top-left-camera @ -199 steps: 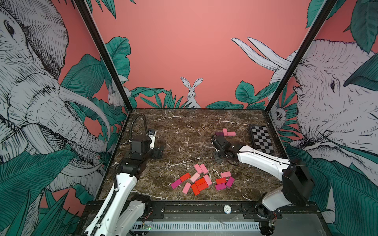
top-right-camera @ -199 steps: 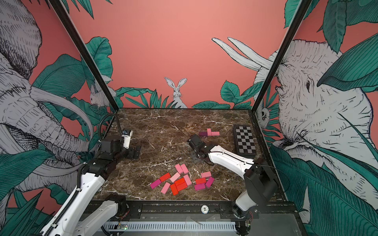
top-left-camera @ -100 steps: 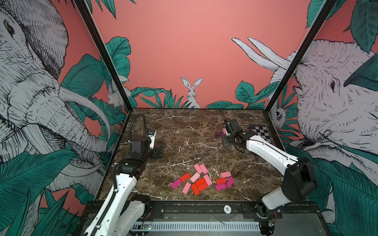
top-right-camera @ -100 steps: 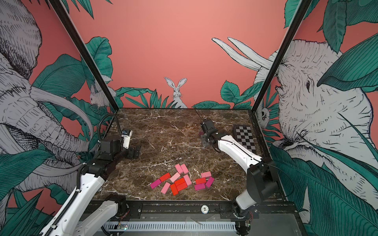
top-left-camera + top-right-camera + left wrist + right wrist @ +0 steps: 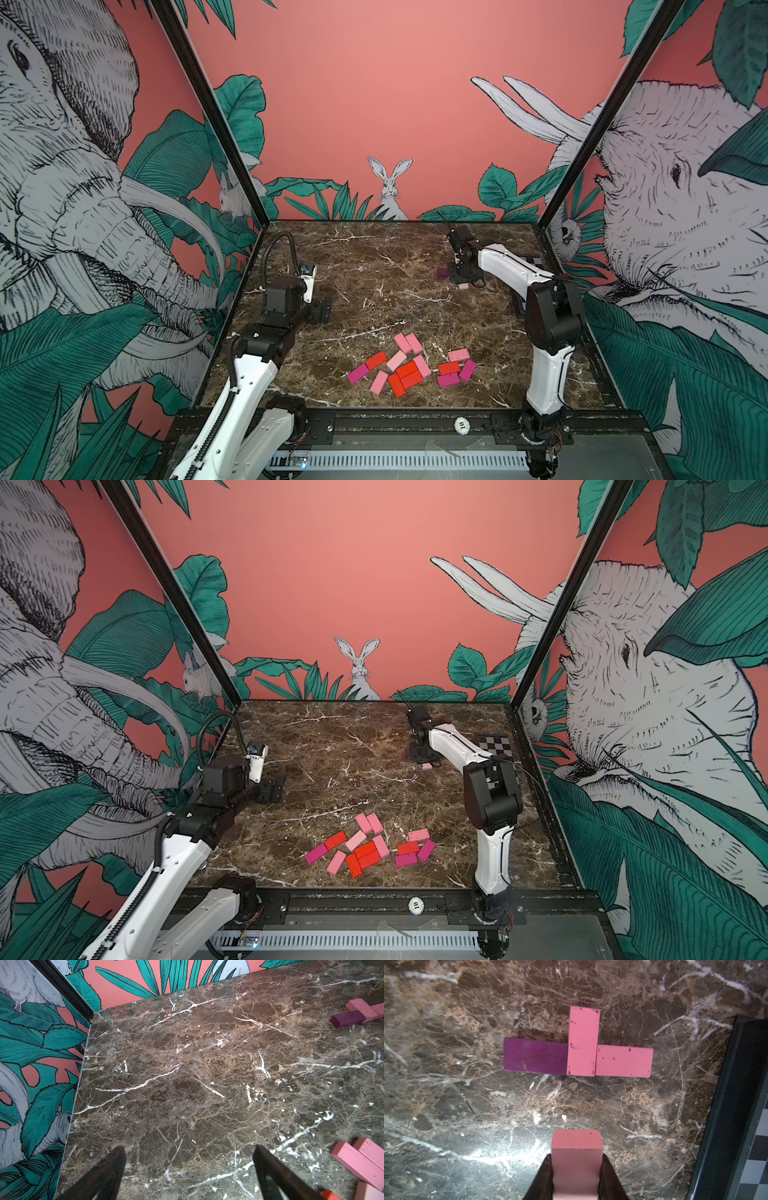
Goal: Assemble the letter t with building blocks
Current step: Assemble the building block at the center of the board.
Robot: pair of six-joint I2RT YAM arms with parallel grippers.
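Three building blocks lie joined on the marble in the right wrist view: a dark purple block [image 5: 535, 1056], a pink block [image 5: 583, 1041] set crosswise, and another pink block [image 5: 624, 1062]. My right gripper [image 5: 576, 1156] is shut on a light pink block [image 5: 577, 1147], held just short of that group. In both top views this gripper [image 5: 461, 276] [image 5: 420, 756] hangs at the back right, hiding most of the group. Several loose red, pink and magenta blocks [image 5: 409, 368] [image 5: 368, 850] lie near the front. My left gripper [image 5: 189, 1148] [image 5: 320, 309] stands open over bare marble at the left.
A black-and-white checkered board [image 5: 494, 744] with a dark rim [image 5: 729, 1105] lies against the right wall, close beside the joined blocks. Printed walls enclose the marble table [image 5: 374, 266] on three sides. A black rail [image 5: 415, 419] runs along the front edge.
My right arm has swung from near the middle of the table toward the back, carrying the pink block over to the joined blocks. The left arm has stayed put.
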